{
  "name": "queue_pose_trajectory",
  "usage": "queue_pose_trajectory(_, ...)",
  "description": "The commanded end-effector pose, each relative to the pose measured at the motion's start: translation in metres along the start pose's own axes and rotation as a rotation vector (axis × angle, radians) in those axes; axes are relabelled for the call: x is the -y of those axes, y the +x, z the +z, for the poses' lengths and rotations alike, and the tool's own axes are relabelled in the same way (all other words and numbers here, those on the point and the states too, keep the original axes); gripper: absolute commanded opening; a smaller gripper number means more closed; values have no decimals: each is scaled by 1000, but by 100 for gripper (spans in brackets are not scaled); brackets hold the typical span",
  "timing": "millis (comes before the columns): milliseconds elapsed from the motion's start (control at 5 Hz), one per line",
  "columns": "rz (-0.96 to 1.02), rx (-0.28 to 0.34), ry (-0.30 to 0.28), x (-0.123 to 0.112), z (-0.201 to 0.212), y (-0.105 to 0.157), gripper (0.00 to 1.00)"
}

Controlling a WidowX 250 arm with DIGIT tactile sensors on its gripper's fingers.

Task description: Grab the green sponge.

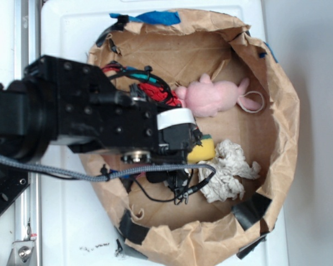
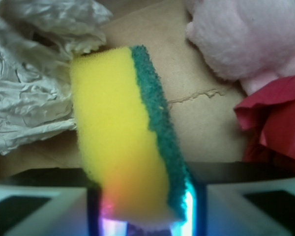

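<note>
A: Sponge status? Where's the green sponge (image 2: 125,128)?

B: Clamped in the end effector (image 2: 142,216), pads squeezing both faces, between the white paper wad (image 2: 29,83) and pink plush (image 2: 246,34).

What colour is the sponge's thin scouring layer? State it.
Dark green, along one face of the yellow sponge. Clearest in the wrist view.
</note>
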State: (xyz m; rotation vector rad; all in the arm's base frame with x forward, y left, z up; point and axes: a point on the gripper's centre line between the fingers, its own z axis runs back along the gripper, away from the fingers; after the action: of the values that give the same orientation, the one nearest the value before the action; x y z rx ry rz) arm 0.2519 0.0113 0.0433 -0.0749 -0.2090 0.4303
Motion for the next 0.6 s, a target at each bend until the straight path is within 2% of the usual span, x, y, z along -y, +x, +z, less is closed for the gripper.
queue_pose_trajectory(0, -43, 55, -39, 2, 24, -3, 0)
queue_pose_trajectory(200, -75, 54, -44, 5, 29, -3, 0)
queue_pose_trajectory(400, -157, 4, -55, 10, 44, 3, 0)
